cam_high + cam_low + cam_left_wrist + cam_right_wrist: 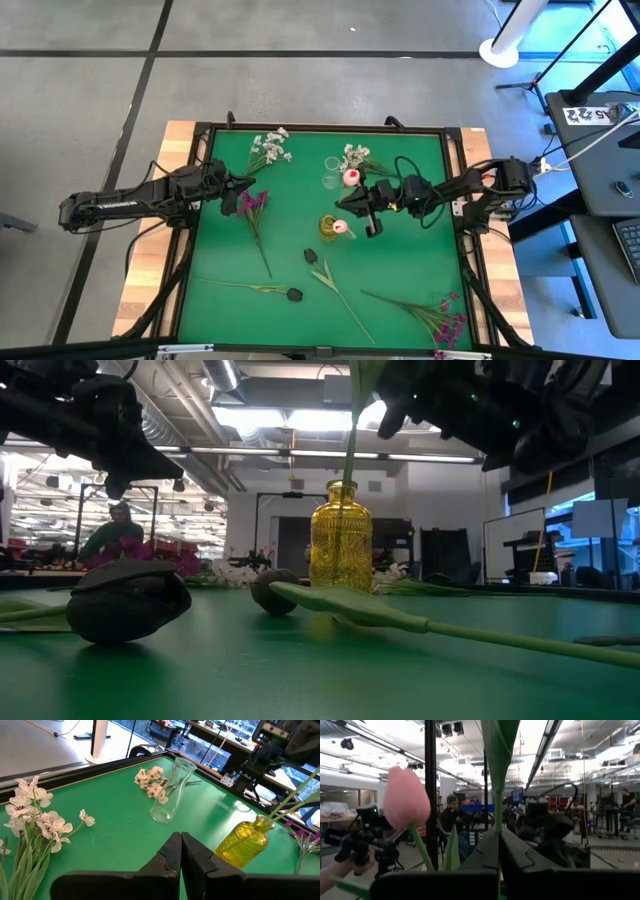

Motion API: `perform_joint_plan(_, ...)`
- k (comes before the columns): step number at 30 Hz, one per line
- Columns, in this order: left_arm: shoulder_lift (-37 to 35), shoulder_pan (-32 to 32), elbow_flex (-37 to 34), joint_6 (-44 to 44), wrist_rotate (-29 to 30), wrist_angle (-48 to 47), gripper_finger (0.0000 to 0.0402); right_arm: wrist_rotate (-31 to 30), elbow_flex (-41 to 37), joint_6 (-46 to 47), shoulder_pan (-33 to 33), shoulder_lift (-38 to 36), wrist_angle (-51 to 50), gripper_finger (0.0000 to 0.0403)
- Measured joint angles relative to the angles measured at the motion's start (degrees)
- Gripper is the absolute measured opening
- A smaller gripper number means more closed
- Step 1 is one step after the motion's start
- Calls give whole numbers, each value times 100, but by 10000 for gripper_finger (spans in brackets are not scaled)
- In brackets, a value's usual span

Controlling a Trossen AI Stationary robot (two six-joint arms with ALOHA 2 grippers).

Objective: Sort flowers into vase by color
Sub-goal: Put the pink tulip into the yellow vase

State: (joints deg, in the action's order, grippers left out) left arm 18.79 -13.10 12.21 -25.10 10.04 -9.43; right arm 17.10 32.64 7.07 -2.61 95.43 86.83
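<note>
A yellow glass vase point(328, 228) stands mid-table. My right gripper point(348, 205) hovers just above it, shut on a green flower stem point(350, 430) that runs down into the vase mouth point(343, 483). A pale pink tulip bud point(407, 795) rises on its own stem beside the held one. A clear glass vase point(170, 790) stands behind the yellow one. My left gripper point(240, 193) is shut and empty, held over a magenta sprig point(252, 205) at the left. White sprigs point(268, 148) lie at the far side. Dark buds point(311, 256) lie nearer the front. My right gripper pinches the green stem point(498, 815) between its two fingers, below a long leaf point(497, 745). The fingers come from the table's right, tipped slightly upward, and lie across the stem. The stem stands upright, with its lower end inside the yellow vase's neck.
More white blossoms point(355, 155) lie by the clear vase. A second magenta bunch point(445, 315) lies at the near right corner. A leafy stem point(335, 280) and a dark-budded stem point(294, 294) lie near the front. A black frame point(200, 130) edges the green mat.
</note>
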Motion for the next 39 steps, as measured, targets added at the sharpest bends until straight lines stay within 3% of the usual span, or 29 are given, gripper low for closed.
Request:
perform_joint_plan(10,2,2,0,-2,-2,-4,0,-2,0,150,0,346,-199,10)
perform_joint_plan(26,2,1,0,9,-2,-170,0,199,0,625,-4,328,-1051,177)
perform_joint_plan(34,2,2,268,17,-271,-322,0,198,-2,461,-4,-423,-2825,219)
perform_joint_plan(39,36,2,732,19,-269,-1006,0,46,-1,421,-4,-1053,-3870,240)
